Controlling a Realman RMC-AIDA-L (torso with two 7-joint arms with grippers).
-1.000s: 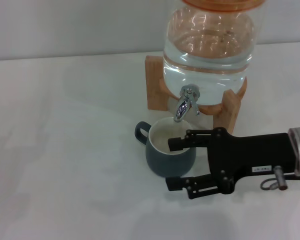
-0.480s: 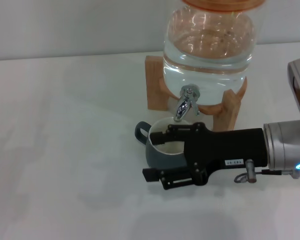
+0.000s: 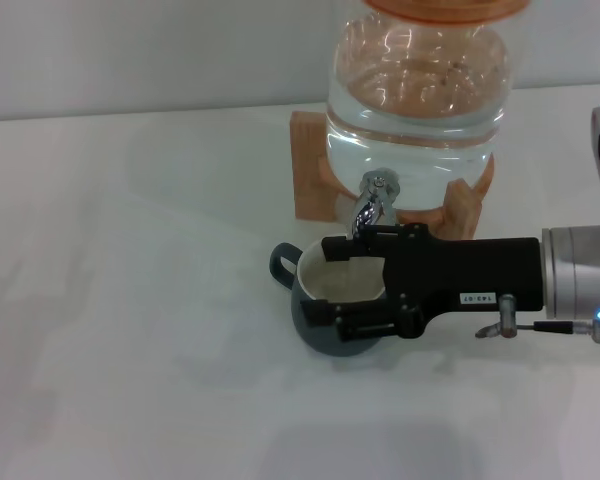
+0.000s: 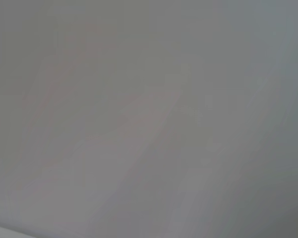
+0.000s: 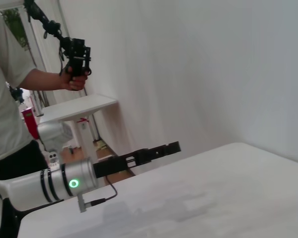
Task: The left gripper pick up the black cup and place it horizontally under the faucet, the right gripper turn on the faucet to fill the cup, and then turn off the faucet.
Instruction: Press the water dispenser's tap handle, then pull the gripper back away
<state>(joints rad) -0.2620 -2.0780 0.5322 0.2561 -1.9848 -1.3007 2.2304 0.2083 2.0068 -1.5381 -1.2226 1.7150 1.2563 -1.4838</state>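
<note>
You have a white table [image 3: 130,300] in front of you. At its far side stands a clear glass jar [image 3: 415,110], holding water and set in a wooden stand [image 3: 310,170].

Your right arm reaches in from the right, lying low and nearly level across the table. The right gripper [image 3: 338,282], the boxy black one with the white label [image 3: 477,298], sits directly over the black cup [image 3: 315,325]. Its jaws are spread fairly wide and hold nothing. The far jaw's tip is right at the spout of the faucet [image 3: 372,200], though you cannot tell from the head view whether it touches. The near jaw crosses the cup's front wall.

The left gripper [image 5: 156,151] shows only in the right wrist view. It is far off on its silver-grey arm with a green light and held level above the table. It is well apart from the cup.

The black cup stands upright on the table just in front of the stand, with its cream inside facing up. Its loop handle [image 3: 280,262] points to your left. The mouth lies under the faucet's spout.

The faucet is small and chrome. It juts from the jar's lower front with its spout turned down.
</note>
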